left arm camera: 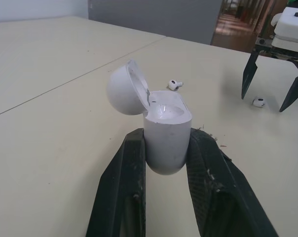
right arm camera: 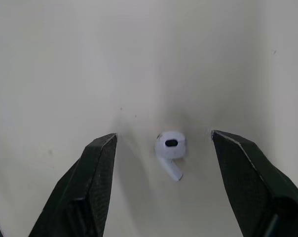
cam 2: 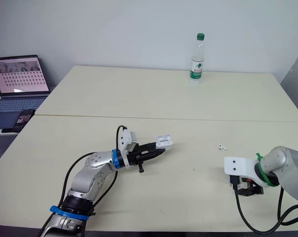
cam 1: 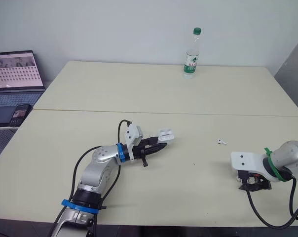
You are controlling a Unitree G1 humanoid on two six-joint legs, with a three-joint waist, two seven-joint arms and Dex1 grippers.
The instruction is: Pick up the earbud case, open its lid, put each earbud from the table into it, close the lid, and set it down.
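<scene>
Lengthwise, earbud case (left arm camera: pixel 167 140) gripped by left end effector (cam 1: pixel 159 142), mouth outward, right end effector (right arm camera: pixel 164 134) wide astride earbud (right arm camera: pixel 171 147).

**Where things lie on my worktop**

Earbud case (cam 1: pixel 166 135) in my left jaws, 12 o'clock. First earbud (cam 1: pixel 221 142) on the worktop (cam 1: pixel 139 89) at 1 o'clock; second earbud (right arm camera: pixel 171 148) between my right jaws, 2 o'clock. Bottle (cam 1: pixel 191 53) far behind at 12; laptop (cam 1: pixel 16 74) beside the worktop, 11.
</scene>
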